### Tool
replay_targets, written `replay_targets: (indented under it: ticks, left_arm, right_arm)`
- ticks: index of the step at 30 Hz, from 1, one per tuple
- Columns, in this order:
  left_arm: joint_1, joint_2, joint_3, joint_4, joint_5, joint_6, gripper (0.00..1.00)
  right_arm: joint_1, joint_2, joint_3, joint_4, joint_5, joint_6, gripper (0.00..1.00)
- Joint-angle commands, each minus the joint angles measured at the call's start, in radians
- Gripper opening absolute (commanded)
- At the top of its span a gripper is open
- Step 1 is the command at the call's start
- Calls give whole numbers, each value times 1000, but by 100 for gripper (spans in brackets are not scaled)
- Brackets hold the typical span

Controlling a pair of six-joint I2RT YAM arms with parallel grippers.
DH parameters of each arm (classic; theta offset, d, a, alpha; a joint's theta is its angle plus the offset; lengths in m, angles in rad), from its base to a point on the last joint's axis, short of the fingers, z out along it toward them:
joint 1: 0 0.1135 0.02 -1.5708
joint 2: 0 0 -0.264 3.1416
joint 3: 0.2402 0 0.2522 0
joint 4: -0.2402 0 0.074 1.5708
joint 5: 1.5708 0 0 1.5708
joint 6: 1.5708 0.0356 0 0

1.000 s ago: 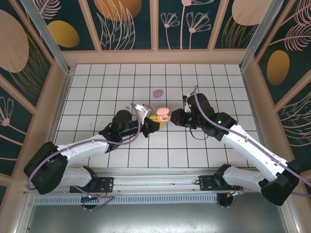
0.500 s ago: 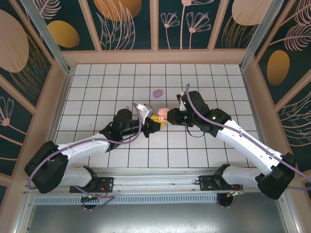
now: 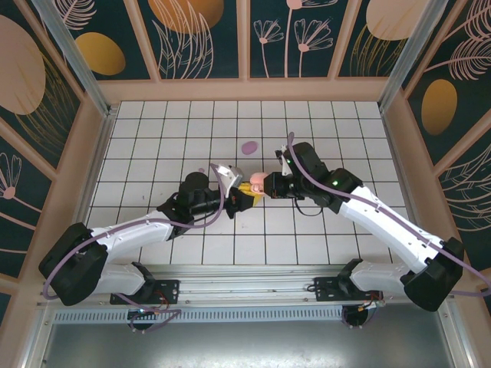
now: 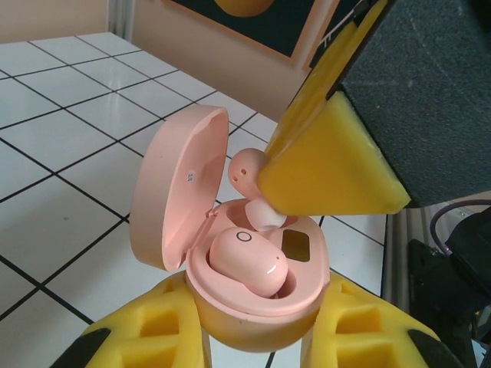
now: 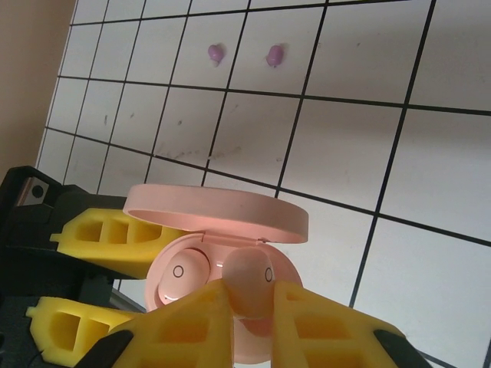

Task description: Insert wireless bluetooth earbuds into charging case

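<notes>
With the left gripper (image 4: 253, 345) squeezing the round pink plastic charging case (image 4: 180, 192), its lid open, the right gripper (image 5: 249, 314), pinching a small pink earbud (image 5: 247, 280) right over the case, should push straight down gently.

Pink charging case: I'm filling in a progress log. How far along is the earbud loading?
Done: one pink earbud sits in the open pink charging case, which the left gripper clamps. In hand: the right gripper pinches a second pink earbud just over the other slot. Left: seating it; two purple earbuds lie on the tiles.
</notes>
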Motion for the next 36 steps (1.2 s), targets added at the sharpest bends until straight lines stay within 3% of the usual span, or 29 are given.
replay_targets:
  ticks: [1,26,36]
  left_arm:
    - [-5,-17,8,35,33,44,3]
    - [-5,-51,-8,40,53,97,4]
    - [-5,-50,-3,33,56,100,5]
  right_arm:
    - [9,4,48,-62,1,-43,16]
    - [18,-16,72,-144,0,-154,16]
    - [50,32,85,-148,-52,-165,21]
